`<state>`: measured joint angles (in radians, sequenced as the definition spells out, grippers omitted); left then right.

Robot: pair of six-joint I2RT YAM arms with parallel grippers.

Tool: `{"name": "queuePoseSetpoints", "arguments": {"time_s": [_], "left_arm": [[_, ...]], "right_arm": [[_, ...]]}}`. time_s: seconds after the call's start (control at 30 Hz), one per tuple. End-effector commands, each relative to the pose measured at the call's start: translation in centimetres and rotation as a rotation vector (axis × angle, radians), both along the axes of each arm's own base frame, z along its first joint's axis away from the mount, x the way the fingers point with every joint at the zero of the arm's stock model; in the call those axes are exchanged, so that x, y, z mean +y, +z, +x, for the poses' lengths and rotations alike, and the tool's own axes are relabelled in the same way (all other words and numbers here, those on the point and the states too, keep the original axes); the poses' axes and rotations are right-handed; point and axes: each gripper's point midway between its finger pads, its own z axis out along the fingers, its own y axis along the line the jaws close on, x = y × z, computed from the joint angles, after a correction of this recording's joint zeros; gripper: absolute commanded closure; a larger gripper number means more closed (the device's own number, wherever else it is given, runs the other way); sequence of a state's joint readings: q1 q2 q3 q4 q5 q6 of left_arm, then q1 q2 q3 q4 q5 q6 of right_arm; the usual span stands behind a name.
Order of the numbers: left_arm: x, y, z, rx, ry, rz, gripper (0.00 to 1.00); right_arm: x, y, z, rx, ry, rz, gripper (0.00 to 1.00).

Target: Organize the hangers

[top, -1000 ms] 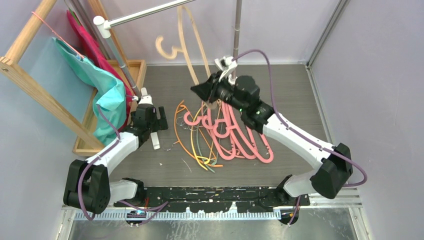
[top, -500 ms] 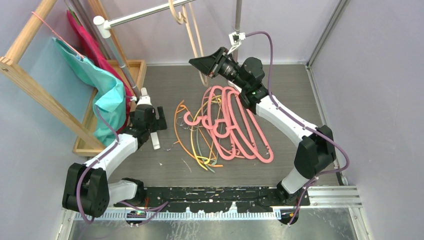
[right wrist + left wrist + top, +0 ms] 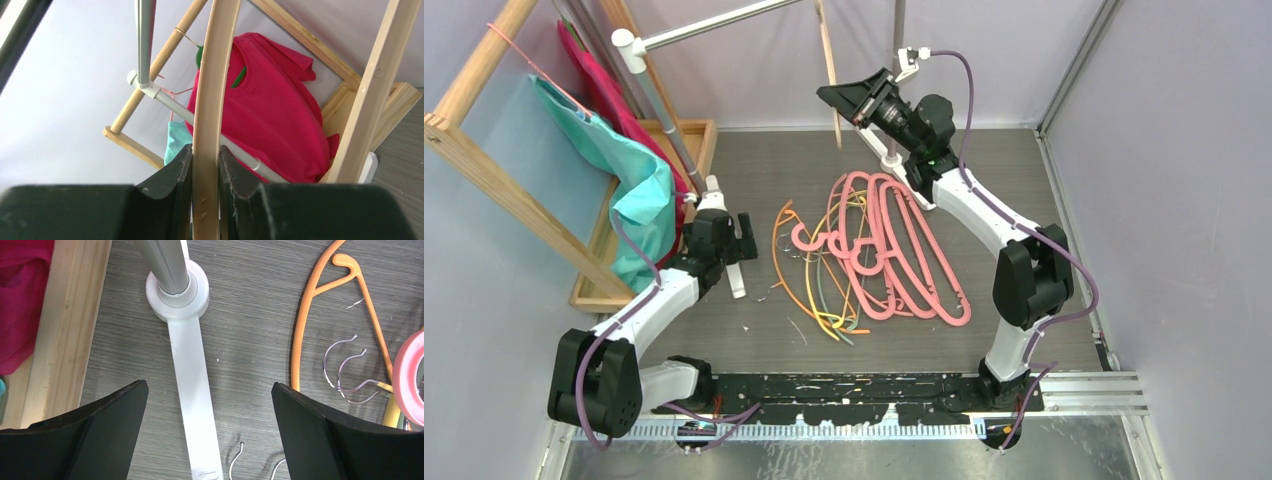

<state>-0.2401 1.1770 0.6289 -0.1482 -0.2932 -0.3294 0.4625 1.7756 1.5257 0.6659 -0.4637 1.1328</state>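
A: Start nearest, at the lower left of the top view. Is the left gripper [image 3: 208, 387] a worry?

B: Not by itself. Its jaws stand wide apart and hold nothing, and it hovers over the long white plastic foot [image 3: 195, 405] of the rail stand. If it came down and closed there, I think it would grab the foot rather than a hanger.

A: And the heap at mid-frame?

B: The thick pink plastic hangers [image 3: 904, 265] and the thin orange plastic hanger [image 3: 796, 270] lie tangled on the grey wood-grain bench [image 3: 754, 160], hooks overlapping. Lifting one would likely drag its neighbours along.

A: Further back, then.

B: The right gripper [image 3: 205, 155] is raised high at upper centre, with its jaws pinched nearly closed on one arm of the thick beige hanger [image 3: 215, 75]. That hanger hangs in the air, edge-on to the top camera, and its hook runs out of frame. I cannot tell whether it has caught anything.

A: So what's the main risk?

B: The grip is narrow and off to one side, so the hanger may pivot or slide. If it is let go before the hook sits over the silver metal rail [image 3: 714, 27], it would probably fall back onto the heap. The outstretched arm is also close to the grey upright pole [image 3: 898, 40] and could bump it.
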Motion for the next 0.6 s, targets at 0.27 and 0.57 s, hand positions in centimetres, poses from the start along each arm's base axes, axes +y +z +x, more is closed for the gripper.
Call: {"name": "queuePoseSetpoints", "arguments": {"time_s": [0.27, 0.57], "left_arm": [[0.2, 1.1, 0.6, -0.050, 0.018, -0.002, 0.02], [0.3, 0.8, 0.7, -0.042, 0.019, 0.005, 0.02]], "right_arm": [[-5.6, 2.9, 1.5, 0.064, -0.047, 0.138, 0.99], [-10.2, 1.1, 3.8, 0.105, -0.134, 0.149, 0.99]]}}
